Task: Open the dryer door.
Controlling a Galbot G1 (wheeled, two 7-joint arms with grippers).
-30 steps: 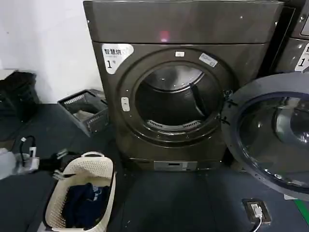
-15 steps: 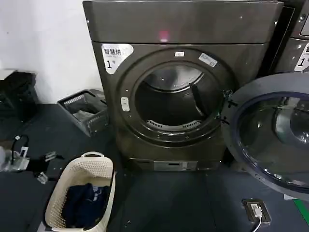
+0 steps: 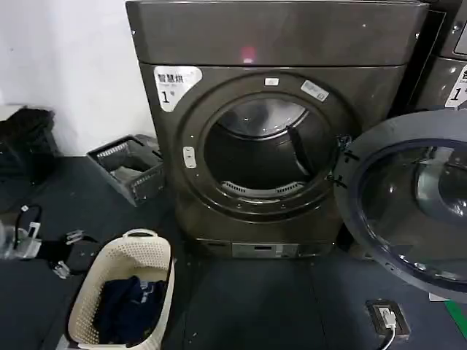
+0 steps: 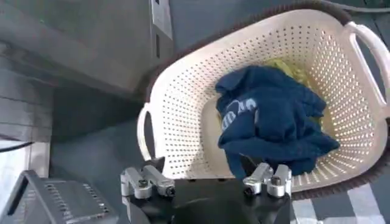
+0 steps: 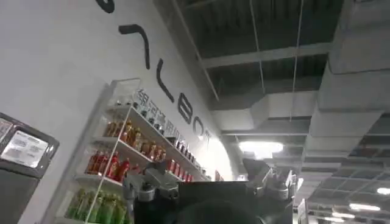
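Observation:
The dryer (image 3: 277,36) is a big dark grey-brown machine with a white "1" sticker and a pink light. Its dryer door (image 3: 408,211) stands swung wide open to the right, glass and dark rim facing me, leaving the drum opening (image 3: 263,153) bare. My left gripper (image 3: 67,254) is low at the left edge, far from the door and beside the laundry basket; in the left wrist view the left gripper (image 4: 204,173) is open and holds nothing above the basket's rim. My right gripper (image 5: 207,179) is open, points up at a ceiling and grips nothing.
A cream laundry basket (image 3: 157,255) with blue clothes (image 4: 268,122) stands on the floor front left. A grey crate (image 3: 128,168) lies beside the dryer, and a black bag (image 3: 29,142) sits against the wall. A second machine (image 3: 449,65) is at the right, with a floor socket (image 3: 387,317) under the open door.
My left gripper has drawn back to the left, away from the basket. The door stays open in the same place.

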